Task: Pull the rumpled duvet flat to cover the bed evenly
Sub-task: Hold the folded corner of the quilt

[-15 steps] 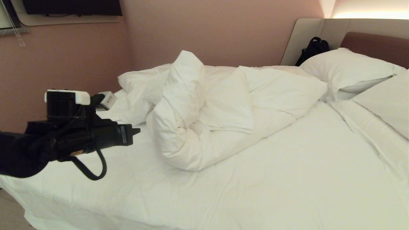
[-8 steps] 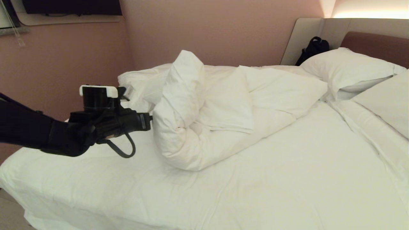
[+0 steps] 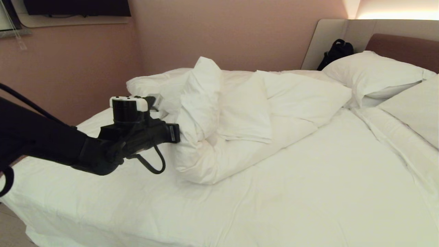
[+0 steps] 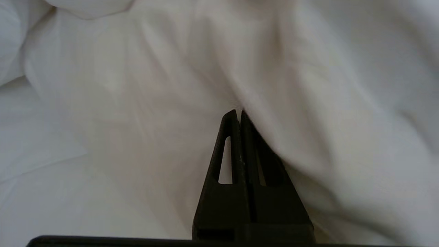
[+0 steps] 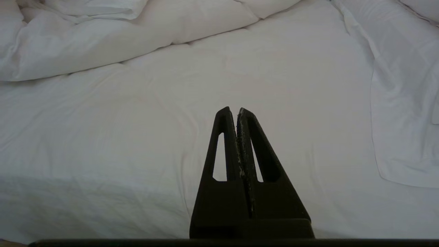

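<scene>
step: reach | your left gripper (image 4: 239,112) closed, empty, tips against duvet (image 3: 240,116) fold | right gripper (image 5: 236,110) closed, empty, parked over bed (image 3: 308,192) | next: open, pinch fold ahead, pull

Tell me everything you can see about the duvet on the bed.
The duvet is plain white, thick and puffy with soft creases. It lies bunched in a folded heap along the far side of the bed, one fold standing up like a peak, leaving the sheet mostly bare. The left claw, shut, presses its tips into the heap's near end.
</scene>
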You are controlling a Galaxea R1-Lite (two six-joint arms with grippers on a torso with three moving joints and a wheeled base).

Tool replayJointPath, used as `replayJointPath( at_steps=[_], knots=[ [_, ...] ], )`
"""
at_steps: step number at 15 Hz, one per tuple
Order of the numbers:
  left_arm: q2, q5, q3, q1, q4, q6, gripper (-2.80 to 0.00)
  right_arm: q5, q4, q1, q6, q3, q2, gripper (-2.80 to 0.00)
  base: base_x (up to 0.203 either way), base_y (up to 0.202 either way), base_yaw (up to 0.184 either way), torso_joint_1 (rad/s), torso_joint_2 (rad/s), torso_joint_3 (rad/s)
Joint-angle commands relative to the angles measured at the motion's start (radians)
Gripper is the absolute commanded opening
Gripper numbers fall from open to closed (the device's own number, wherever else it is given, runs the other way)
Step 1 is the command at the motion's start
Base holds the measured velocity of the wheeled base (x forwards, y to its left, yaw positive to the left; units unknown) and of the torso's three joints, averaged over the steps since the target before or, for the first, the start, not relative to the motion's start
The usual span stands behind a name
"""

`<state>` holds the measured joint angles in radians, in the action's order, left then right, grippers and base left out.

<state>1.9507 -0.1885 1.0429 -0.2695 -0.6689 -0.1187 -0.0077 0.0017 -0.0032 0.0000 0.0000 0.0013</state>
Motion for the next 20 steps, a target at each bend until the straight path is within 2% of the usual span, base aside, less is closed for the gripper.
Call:
replayJointPath(
  at_steps=[1, 8, 9, 12, 17, 18, 20],
  knots=[
    [-0.068, 0.0, -0.027, -0.018, 0.001, 0.0, -2.8, 0.0, 0.0, 0.0, 0.0, 0.0, 0.0, -2.8, 0.0, 0.0, 0.0, 0.0, 0.0, 0.0],
    [-0.113, 0.012, -0.066, -0.05, 0.005, 0.008, -2.8, 0.0, 0.0, 0.0, -0.001, 0.0, 0.0, -2.8, 0.0, 0.0, 0.0, 0.0, 0.0, 0.0],
    [-0.124, 0.012, -0.074, -0.062, 0.005, 0.008, 0.0, 0.0, 0.0, 0.0, -0.002, 0.0, 0.0, -2.8, 0.0, 0.0, 0.0, 0.0, 0.0, 0.0],
    [-0.136, 0.024, -0.092, -0.107, 0.003, 0.008, 0.0, 0.0, 0.0, 0.0, 0.0, 0.0, 0.0, -2.8, 0.0, 0.0, 0.0, 0.0, 0.0, 0.0],
    [-0.119, 0.26, -0.084, -0.216, 0.003, 0.01, 0.0, 0.0, 0.0, 0.0, -0.001, 0.0, 0.0, -2.8, 0.0, 0.0, 0.0, 0.0, 0.0, 0.0],
    [-0.1, 0.331, -0.08, -0.243, 0.003, 0.017, 0.0, 0.0, 0.0, 0.0, -0.001, 0.0, 0.0, -2.8, 0.0, 0.0, 0.0, 0.0, 0.0, 0.0],
    [-0.046, 0.394, -0.069, -0.255, -0.012, 0.052, 0.0, 0.0, 0.0, 0.0, 0.0, 0.0, 0.0, -2.8, 0.0, 0.0, 0.0, 0.0, 0.0, 0.0]
  ],
)
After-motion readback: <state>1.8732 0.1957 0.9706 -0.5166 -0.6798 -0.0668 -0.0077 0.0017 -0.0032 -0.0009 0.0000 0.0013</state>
